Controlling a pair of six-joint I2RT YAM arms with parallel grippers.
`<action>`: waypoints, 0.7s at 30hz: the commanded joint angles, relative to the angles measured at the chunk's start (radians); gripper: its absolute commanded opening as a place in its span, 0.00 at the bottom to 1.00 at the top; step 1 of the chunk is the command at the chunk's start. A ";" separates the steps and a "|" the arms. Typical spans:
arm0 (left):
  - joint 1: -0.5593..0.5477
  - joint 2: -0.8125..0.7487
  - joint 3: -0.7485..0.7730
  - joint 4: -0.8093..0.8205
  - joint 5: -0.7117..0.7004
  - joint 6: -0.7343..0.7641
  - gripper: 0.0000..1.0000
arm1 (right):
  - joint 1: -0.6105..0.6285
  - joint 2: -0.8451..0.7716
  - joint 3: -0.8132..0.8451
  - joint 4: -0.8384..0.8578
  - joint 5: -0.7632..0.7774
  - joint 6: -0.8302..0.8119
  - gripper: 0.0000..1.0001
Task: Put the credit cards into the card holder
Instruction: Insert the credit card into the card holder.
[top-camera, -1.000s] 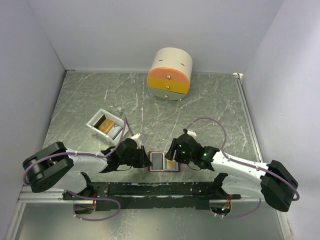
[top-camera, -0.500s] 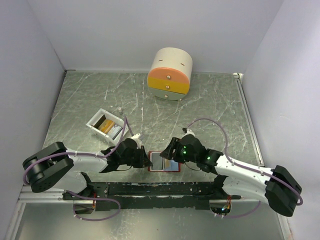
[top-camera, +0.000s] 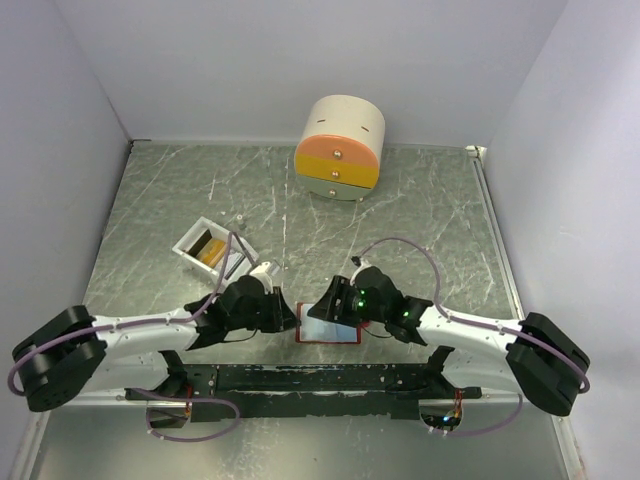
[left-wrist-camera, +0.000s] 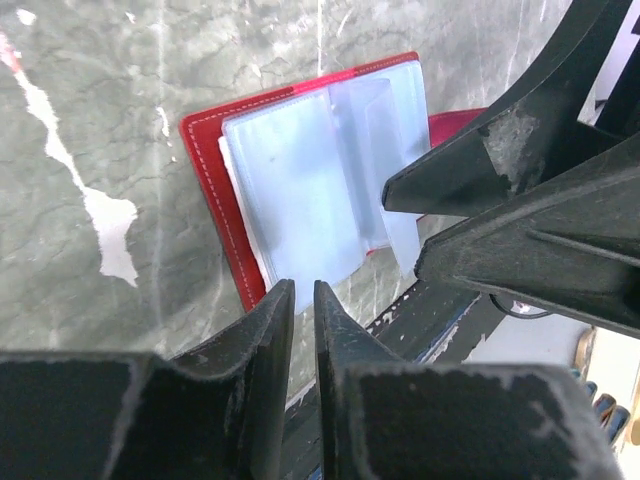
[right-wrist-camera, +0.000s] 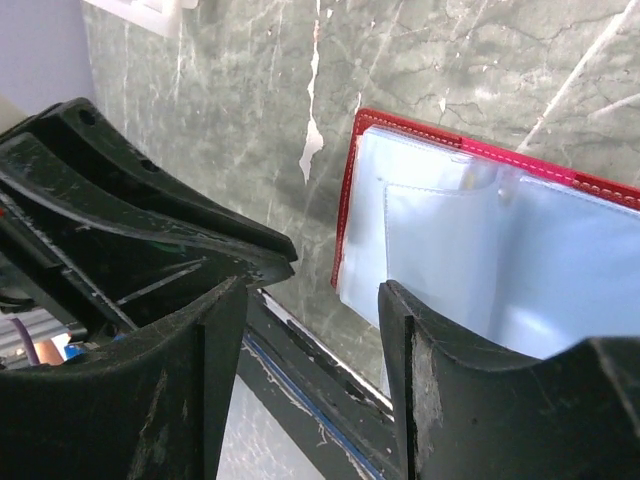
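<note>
holder (top-camera: 326, 331): lying open, sleeves up, at near edge of table (top-camera: 400, 220), btwn the two grippers.
sleeves (left-wrist-camera: 300, 180): pale-blue, glossy; prob. soft + slippery. holder looking light, likely sliding unless red cover is being pinned.
cards (top-camera: 210, 247): sitting in tray (top-camera: 189, 236), well apart from holder; prob. thin, stiff, slick. Best pinching across an exposed edge.
L gripper (left-wrist-camera: 305, 290): hovering at holder's left edge, fingers almost together, nothing seen btwn; contact unclear.
R gripper (right-wrist-camera: 312, 290): hanging over holder's far side, fingers apart, empty.
</note>
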 joint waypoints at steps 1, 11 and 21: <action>-0.005 -0.088 0.041 -0.159 -0.100 0.009 0.26 | 0.003 0.016 0.065 -0.036 0.000 -0.045 0.56; -0.005 -0.199 0.134 -0.333 -0.193 0.093 0.30 | 0.003 0.000 0.177 -0.520 0.303 -0.068 0.54; -0.005 -0.150 0.296 -0.468 -0.241 0.220 0.37 | 0.005 -0.108 0.205 -0.537 0.291 -0.149 0.53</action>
